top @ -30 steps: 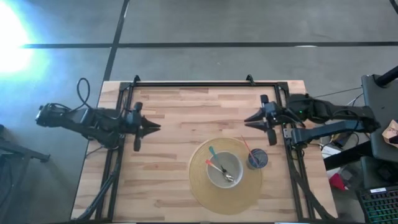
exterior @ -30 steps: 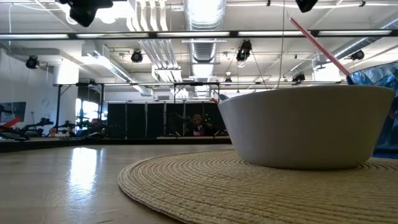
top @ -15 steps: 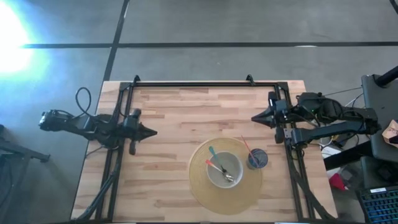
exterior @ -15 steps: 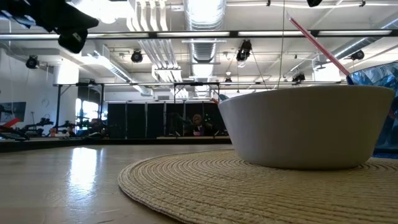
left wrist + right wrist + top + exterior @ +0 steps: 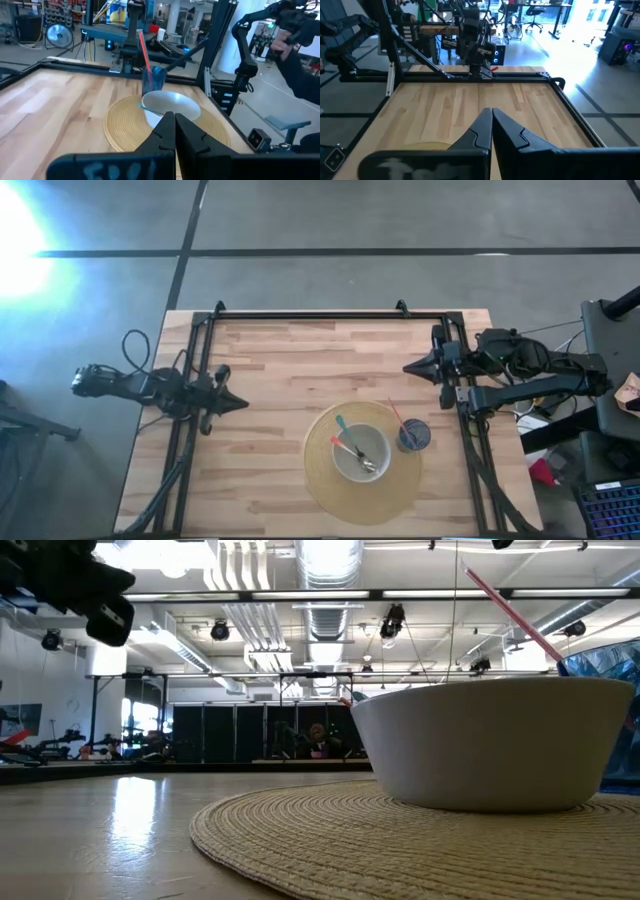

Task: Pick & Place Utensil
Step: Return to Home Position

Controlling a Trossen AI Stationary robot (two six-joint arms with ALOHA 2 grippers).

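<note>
High view first: the left gripper [image 5: 241,404] sits at about 9 o'clock on the table [image 5: 290,355], right by the edge rail. It has dropped lower and shifted a bit toward 6 o'clock compared with a second ago. The right gripper [image 5: 407,367] is parked around 2 o'clock. It pulled back toward its rail and levelled out between a second ago and half a second ago, and hasn't budged since.

Both claws are closed with nothing in them. In the left wrist view the fingers [image 5: 162,135] meet in a point, and it's the same in the right wrist view.

Nothing has moved among the items. The round mat [image 5: 325,483] lies at roughly 5 o'clock on the table, and the bowl [image 5: 384,442] sits in the middle of it. The fork [image 5: 341,423] is in the bowl, with its blue handle poking toward 11 o'clock. A thin red piece [image 5: 340,445] and something silvery lie in there too, but I can't tell what they are.

The cup [image 5: 424,438] stands on the mat at the bowl's 3 o'clock, just beside it. The straw [image 5: 397,414] is in the cup, leaning toward 11 o'clock.

Low view looks the same as before, except the dark bit of arm up in the 10 o'clock corner has shifted over.
</note>
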